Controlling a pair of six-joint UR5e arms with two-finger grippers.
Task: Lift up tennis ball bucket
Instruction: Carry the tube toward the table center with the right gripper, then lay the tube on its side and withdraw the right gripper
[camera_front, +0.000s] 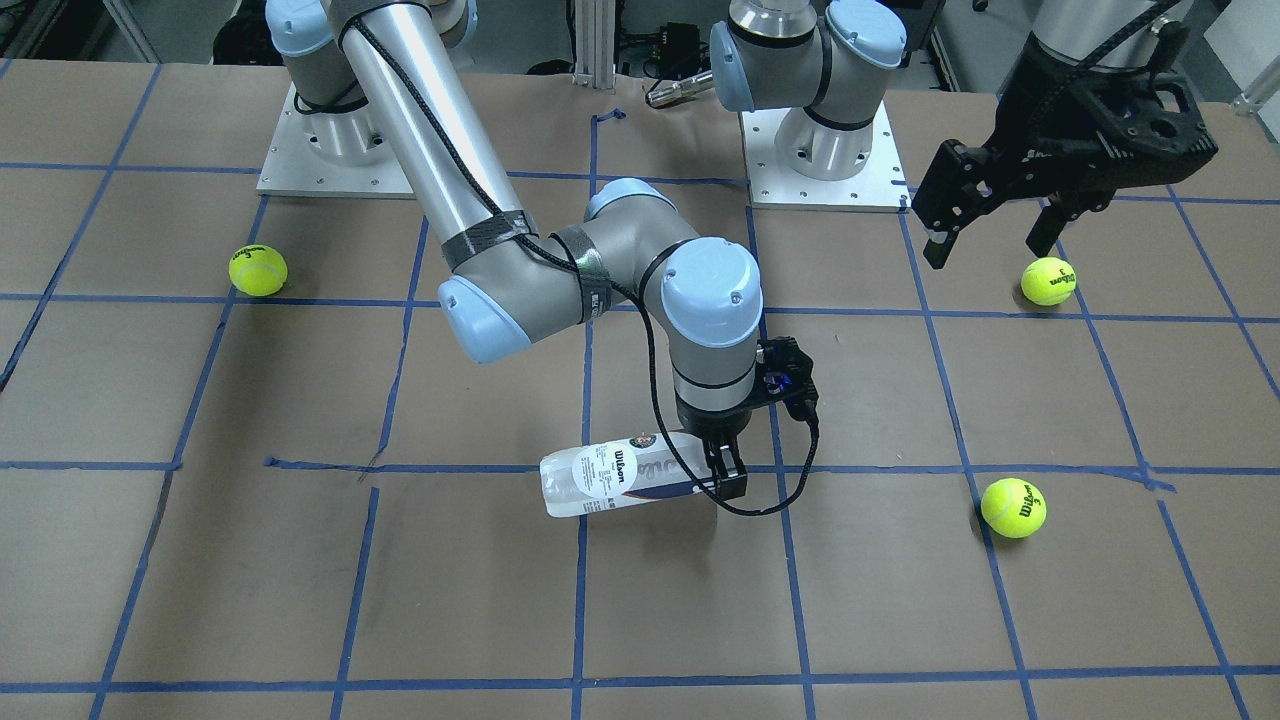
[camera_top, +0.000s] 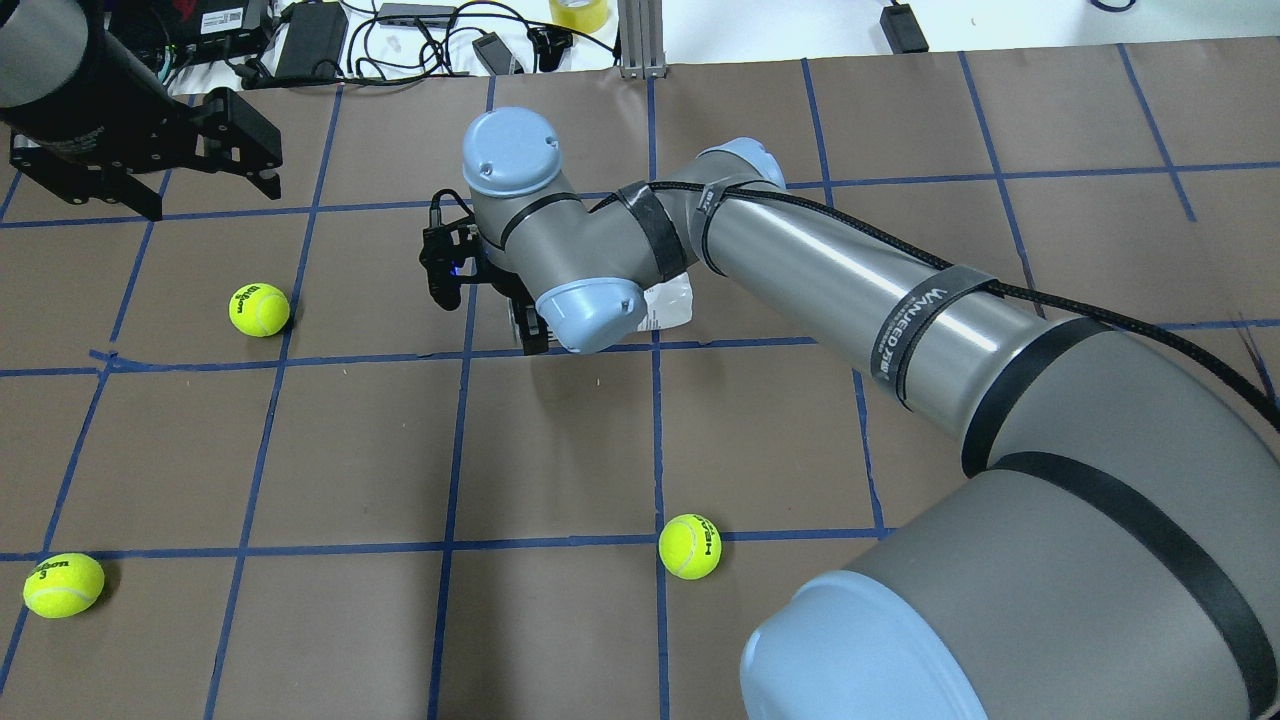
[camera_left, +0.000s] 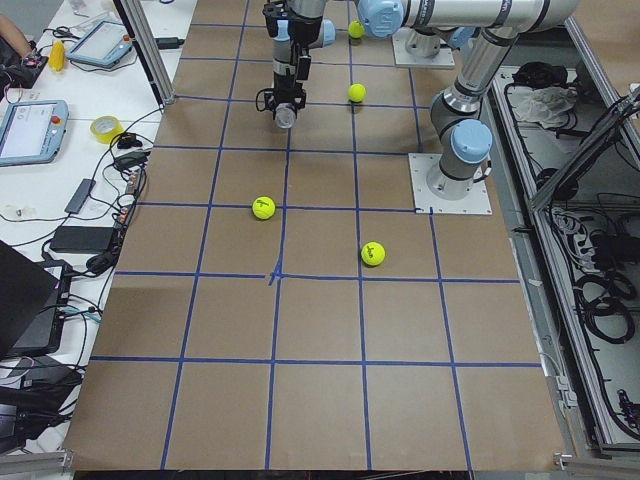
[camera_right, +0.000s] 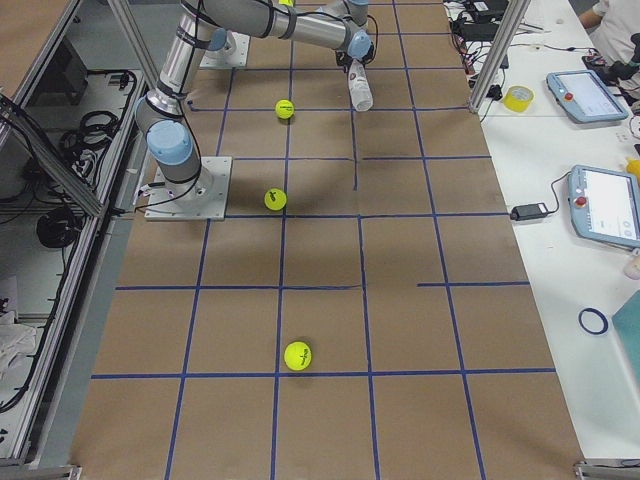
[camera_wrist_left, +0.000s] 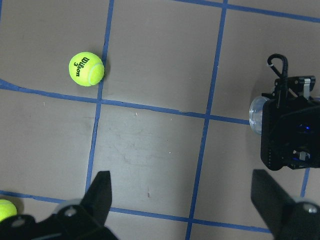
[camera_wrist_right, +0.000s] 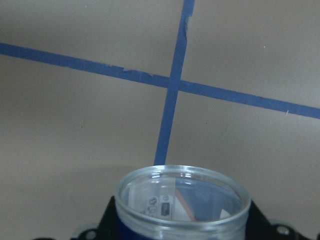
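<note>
Right gripper (camera_front: 728, 475) is clamped fairly wide on one end of the tennis ball bucket (camera_front: 620, 478), which is held nearly level, low over the table (camera_front: 300, 580). "Wilson" is read on its white label. Left gripper (camera_front: 988, 250) is spread wide, nothing held, well apart from the bucket. "Wilson 3" is read on a tennis ball (camera_wrist_left: 86, 69), also well apart from the bucket.

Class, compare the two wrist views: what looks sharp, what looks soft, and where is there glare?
Left wrist view: tennis ball and tape lines crisp, the left gripper at the bottom edge dark and soft. Right wrist view: the rim of the tennis ball bucket shows bright highlights and looks slightly soft.
</note>
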